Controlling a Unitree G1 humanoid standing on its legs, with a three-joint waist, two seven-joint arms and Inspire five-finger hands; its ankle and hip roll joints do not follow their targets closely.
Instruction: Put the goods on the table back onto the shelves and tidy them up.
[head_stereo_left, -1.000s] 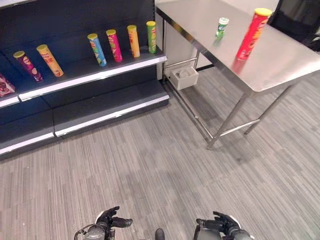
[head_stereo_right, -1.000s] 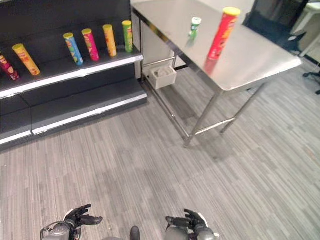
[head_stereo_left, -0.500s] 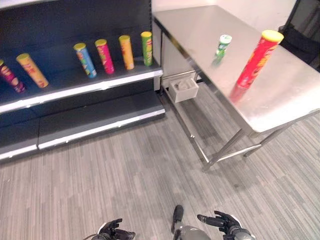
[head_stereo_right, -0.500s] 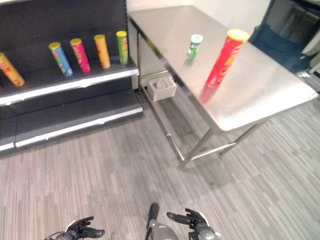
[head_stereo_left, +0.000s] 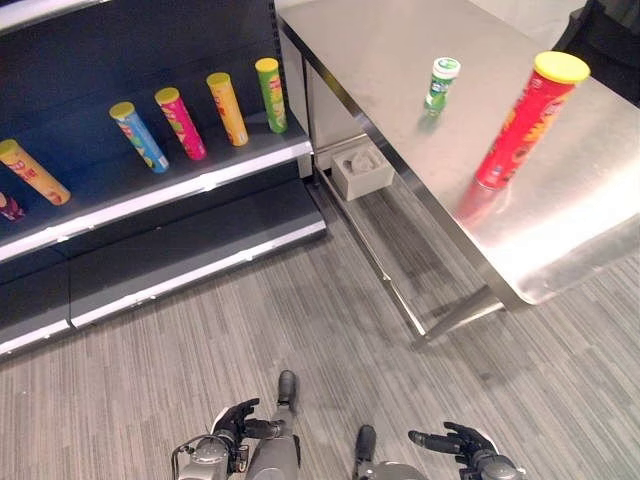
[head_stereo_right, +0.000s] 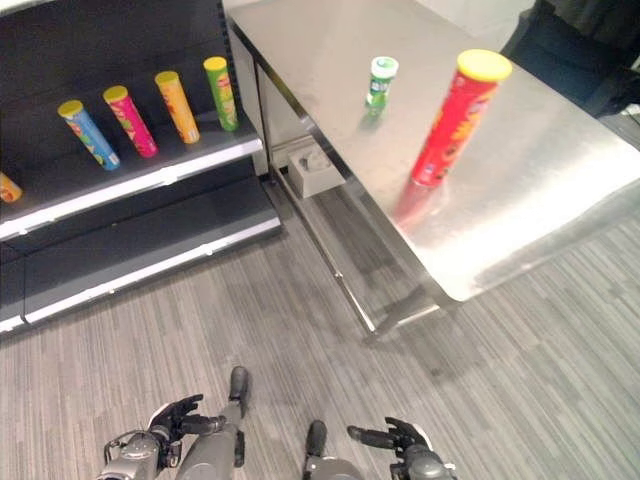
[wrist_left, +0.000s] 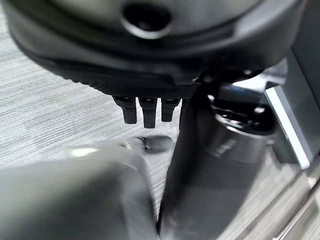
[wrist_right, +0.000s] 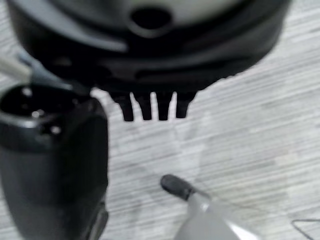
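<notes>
Both hands, left hand (head_stereo_left: 232, 424) and right hand (head_stereo_left: 462, 442), hang low with relaxed empty fingers, while the red can (head_stereo_left: 520, 119) and small green bottle (head_stereo_left: 439, 83) stand on the table (head_stereo_left: 560, 240), so approaching squarely before reaching looks best.

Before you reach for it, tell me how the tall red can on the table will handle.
The red can stands tall on a narrow base, so a sideways push would probably tip it. Being round, it would likely roll across the smooth steel table. It looks stiff enough for a firm grasp.

Both eye views look down from overhead, sharing table (head_stereo_left: 560, 230) and shelves (head_stereo_left: 180, 185); wrist views face floor closely.
</notes>
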